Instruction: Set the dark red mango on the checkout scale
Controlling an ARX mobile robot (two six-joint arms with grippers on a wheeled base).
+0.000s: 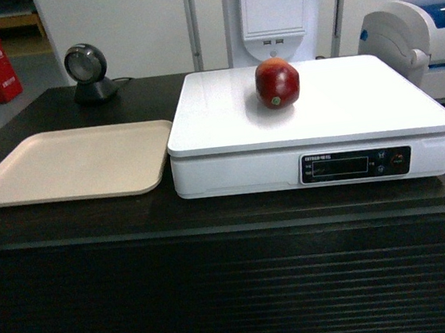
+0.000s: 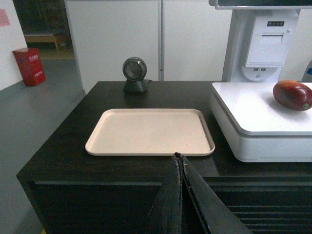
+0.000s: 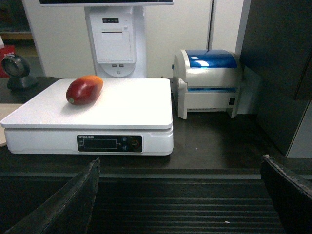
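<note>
Resting alone, dark red mango [image 1: 277, 83] tops scale [image 1: 361, 110]

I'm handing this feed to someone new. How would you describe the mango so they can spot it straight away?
Start at the long dark checkout counter and find the big white scale standing on it, right of the flat beige tray. The dark red mango lies on the scale's flat top, toward the back. It is the only fruit here: glossy, oval, deep red.

No legible text, even on the scale [image 1: 306, 125] display strip.
</note>
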